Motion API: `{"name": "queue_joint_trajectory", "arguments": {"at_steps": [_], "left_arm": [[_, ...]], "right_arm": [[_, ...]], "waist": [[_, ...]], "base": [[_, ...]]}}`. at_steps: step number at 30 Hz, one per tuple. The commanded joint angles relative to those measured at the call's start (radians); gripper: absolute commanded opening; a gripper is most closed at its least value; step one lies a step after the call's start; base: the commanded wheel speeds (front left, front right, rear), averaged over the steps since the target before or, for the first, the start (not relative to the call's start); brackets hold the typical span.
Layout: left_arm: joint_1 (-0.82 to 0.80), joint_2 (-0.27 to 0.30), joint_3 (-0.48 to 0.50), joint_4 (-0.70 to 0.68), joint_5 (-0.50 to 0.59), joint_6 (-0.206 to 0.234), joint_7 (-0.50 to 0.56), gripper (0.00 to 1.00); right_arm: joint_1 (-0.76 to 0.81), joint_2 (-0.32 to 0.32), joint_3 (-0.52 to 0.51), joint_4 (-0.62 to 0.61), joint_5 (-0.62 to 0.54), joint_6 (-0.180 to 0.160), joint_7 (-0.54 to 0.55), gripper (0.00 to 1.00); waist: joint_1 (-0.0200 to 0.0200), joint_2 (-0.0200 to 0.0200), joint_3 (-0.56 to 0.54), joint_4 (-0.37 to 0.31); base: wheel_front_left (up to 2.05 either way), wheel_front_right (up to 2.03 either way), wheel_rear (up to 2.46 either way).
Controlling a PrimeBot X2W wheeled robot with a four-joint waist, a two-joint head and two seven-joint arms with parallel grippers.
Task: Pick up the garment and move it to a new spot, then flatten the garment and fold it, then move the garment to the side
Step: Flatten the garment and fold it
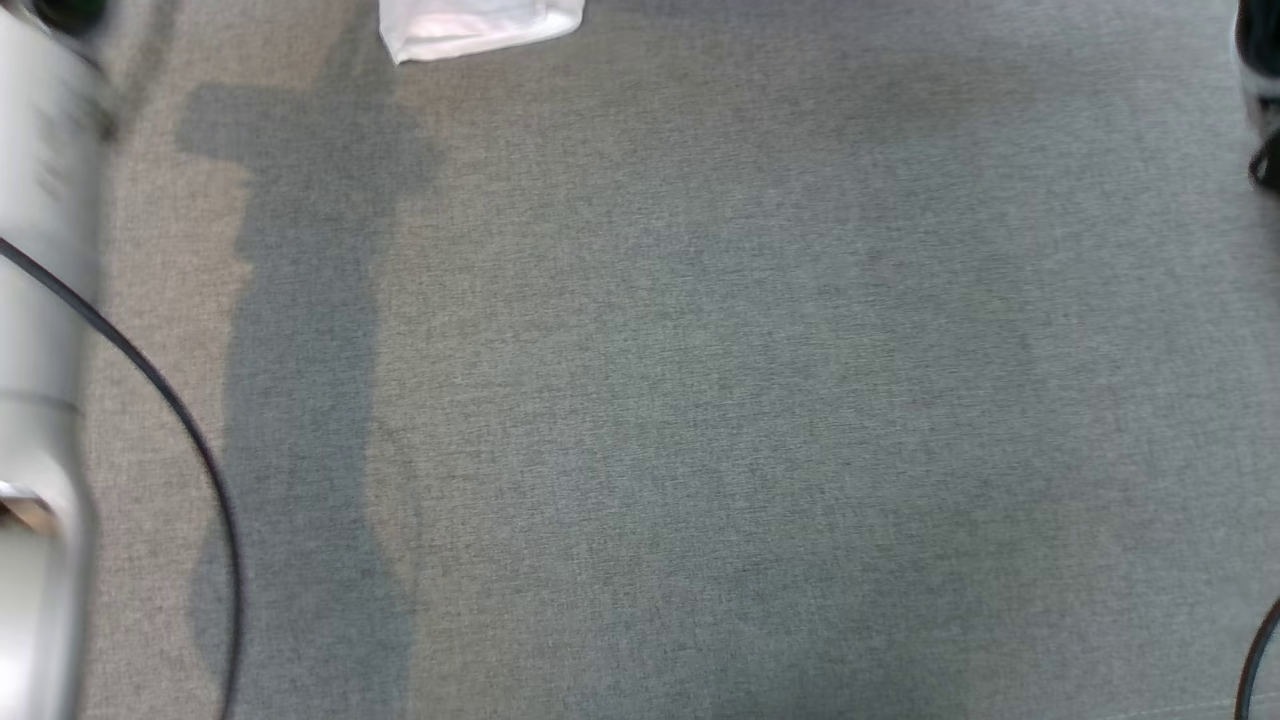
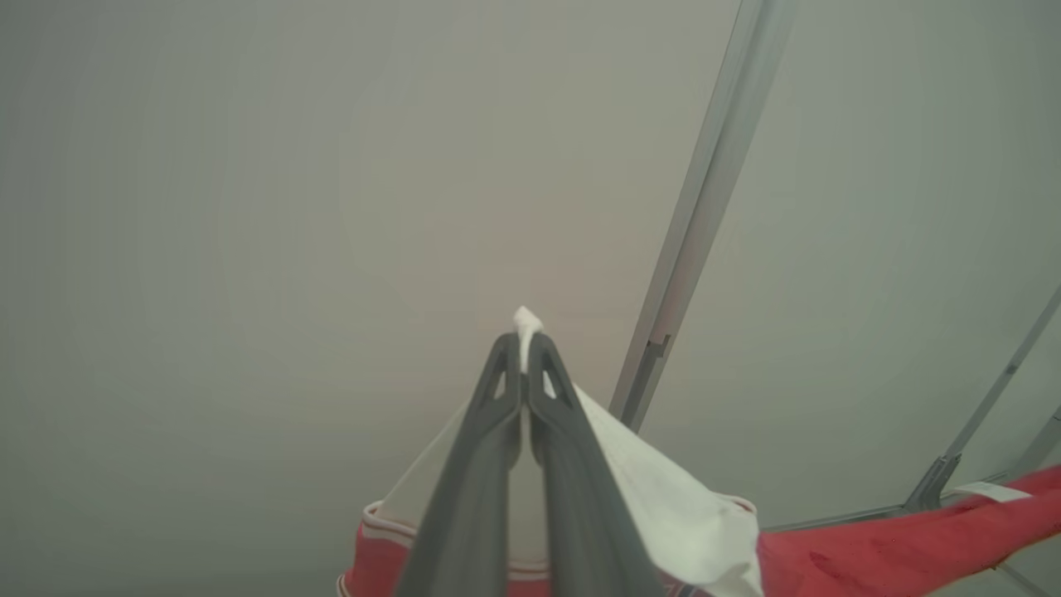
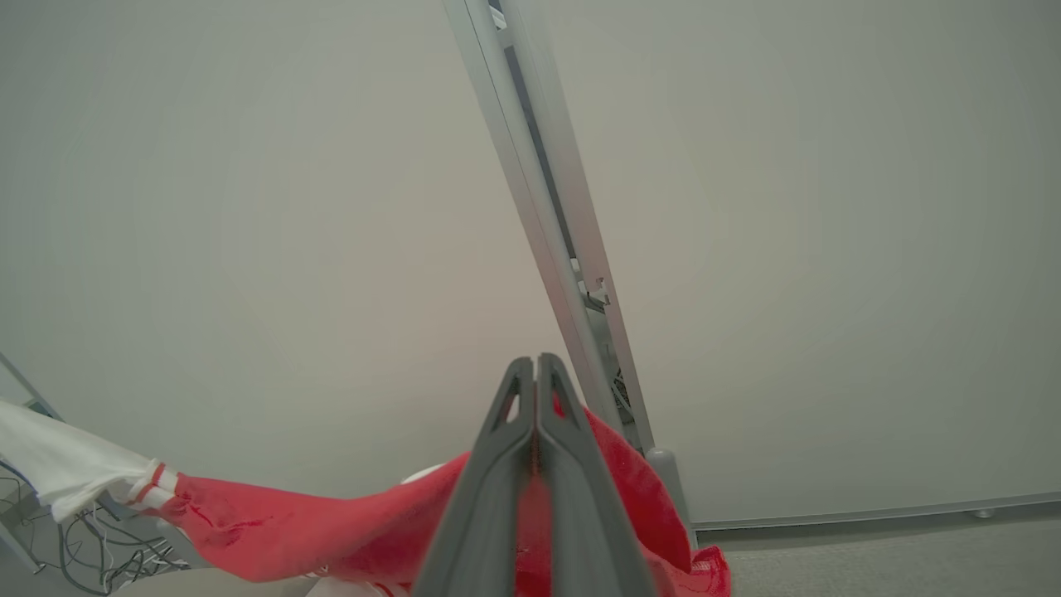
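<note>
Lab: aluminium frame [image 3: 539,207], loose cables [image 3: 91,539]

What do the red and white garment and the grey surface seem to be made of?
The garment: soft matte cloth, probably a knit; it sags and creases, and the red part looks slightly fuzzy. The grey surface: matte woven fabric or low carpet, judging by its fine even grain; which one is unclear.

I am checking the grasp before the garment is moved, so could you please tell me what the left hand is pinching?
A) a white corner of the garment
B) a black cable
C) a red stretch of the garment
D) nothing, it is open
A: in the left wrist view the left hand is shut on a white corner of the garment, and a tip of white cloth pokes out past the fingertips.
</note>
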State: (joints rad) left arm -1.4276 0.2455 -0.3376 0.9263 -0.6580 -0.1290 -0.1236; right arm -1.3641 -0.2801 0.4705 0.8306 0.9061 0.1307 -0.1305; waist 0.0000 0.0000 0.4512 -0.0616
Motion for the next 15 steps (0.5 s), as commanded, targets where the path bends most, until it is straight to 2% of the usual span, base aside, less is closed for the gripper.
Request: {"name": "queue_joint_trajectory", "arguments": {"at_steps": [1,9,10,12,15], "left_arm": [[0.081,-0.011,-0.022,-0.029,-0.038,-0.001,-0.019,0.0],[0.549,0.033,-0.058,-0.223,-0.178,-0.001,-0.108,0.0],[0.667,0.048,-0.05,-0.285,-0.198,-0.001,-0.117,0.0],[0.723,0.059,-0.043,-0.323,-0.202,0.011,-0.119,0.0],[0.907,0.088,-0.025,-0.467,-0.217,0.054,-0.124,0.0]], "right_arm": [[0.062,-0.031,0.02,-0.017,0.023,0.0,-0.006,0.0],[0.467,-0.146,0.093,-0.191,0.2,0.0,-0.06,0.0],[0.565,-0.163,0.11,-0.231,0.232,0.0,-0.069,0.0],[0.609,-0.167,0.117,-0.253,0.252,0.0,-0.074,0.0],[0.739,-0.188,0.134,-0.299,0.286,0.0,-0.093,0.0]], "waist": [[0.0,0.0,0.007,0.018],[0.0,0.0,-0.044,0.04],[0.0,0.0,-0.066,0.036],[0.0,0.0,-0.076,0.034],[0.0,0.0,-0.117,0.029]], "base": [[0.0,0.0,0.0],[0.0,0.0,0.0],[0.0,0.0,0.0],[0.0,0.0,0.0],[0.0,0.0,0.0]]}}
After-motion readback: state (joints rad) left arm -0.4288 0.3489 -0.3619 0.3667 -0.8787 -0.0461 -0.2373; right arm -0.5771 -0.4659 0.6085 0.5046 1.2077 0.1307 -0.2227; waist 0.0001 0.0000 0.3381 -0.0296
